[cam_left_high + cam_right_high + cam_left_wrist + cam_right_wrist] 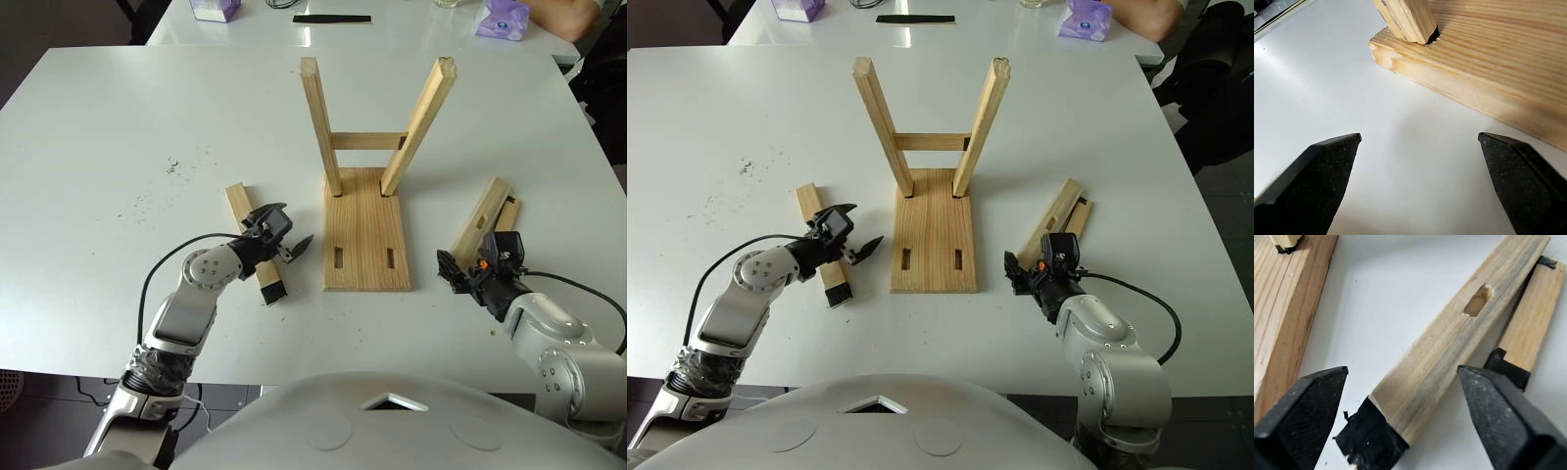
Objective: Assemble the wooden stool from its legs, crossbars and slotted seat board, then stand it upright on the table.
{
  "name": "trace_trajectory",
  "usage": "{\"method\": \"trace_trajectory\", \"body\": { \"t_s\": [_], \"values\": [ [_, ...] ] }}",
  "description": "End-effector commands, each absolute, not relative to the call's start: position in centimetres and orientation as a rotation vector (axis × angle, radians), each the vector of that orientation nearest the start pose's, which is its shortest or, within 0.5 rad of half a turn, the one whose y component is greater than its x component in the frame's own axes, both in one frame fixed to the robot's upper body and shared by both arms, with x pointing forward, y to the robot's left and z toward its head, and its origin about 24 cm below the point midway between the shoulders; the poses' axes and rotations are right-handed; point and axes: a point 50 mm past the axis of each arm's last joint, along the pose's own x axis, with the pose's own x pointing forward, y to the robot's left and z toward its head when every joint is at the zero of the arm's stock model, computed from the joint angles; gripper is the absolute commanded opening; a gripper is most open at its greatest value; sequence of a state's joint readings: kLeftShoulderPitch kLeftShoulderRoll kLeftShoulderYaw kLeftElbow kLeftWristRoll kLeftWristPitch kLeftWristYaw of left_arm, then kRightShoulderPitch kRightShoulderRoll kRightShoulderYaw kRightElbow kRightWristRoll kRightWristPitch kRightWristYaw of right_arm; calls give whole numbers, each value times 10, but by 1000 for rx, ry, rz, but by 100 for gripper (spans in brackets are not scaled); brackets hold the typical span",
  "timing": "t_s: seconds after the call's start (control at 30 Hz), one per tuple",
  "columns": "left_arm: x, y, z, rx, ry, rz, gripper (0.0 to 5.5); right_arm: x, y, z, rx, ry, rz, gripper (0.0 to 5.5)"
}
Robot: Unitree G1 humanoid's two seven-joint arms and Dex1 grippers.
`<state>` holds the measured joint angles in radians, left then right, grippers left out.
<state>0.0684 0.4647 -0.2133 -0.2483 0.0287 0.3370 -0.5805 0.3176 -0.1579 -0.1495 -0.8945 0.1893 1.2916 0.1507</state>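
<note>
The slotted seat board lies flat at mid-table. Two legs stand in its far slots, joined by a crossbar. A loose leg with a black-taped end lies left of the board. My left gripper hovers open over it, pointing at the board's edge. Right of the board lie another loose leg and a short crossbar. My right gripper is open, its fingers on either side of that leg's taped near end, not closed on it.
The white table has dark specks at the left. At the far edge sit two purple packs and a black strip. The table's near edge lies just behind both grippers.
</note>
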Motion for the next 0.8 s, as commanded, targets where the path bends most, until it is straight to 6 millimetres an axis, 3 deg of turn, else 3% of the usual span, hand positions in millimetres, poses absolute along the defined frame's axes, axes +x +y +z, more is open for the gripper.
{"method": "trace_trajectory", "body": {
  "t_s": [0.03,0.3,0.43,0.57,0.8],
  "values": [
    [222,158,37,445,356,-760,450,156,-186,63,13,700,54,414],
    [220,154,34,448,363,-774,450,167,-195,55,-115,669,75,414],
    [218,155,33,446,368,-767,450,174,-201,75,-143,517,64,414],
    [217,157,33,444,371,-755,450,168,-213,88,-79,436,-21,414],
    [218,155,33,449,363,-748,450,167,-239,69,40,517,-264,414]
  ]
}}
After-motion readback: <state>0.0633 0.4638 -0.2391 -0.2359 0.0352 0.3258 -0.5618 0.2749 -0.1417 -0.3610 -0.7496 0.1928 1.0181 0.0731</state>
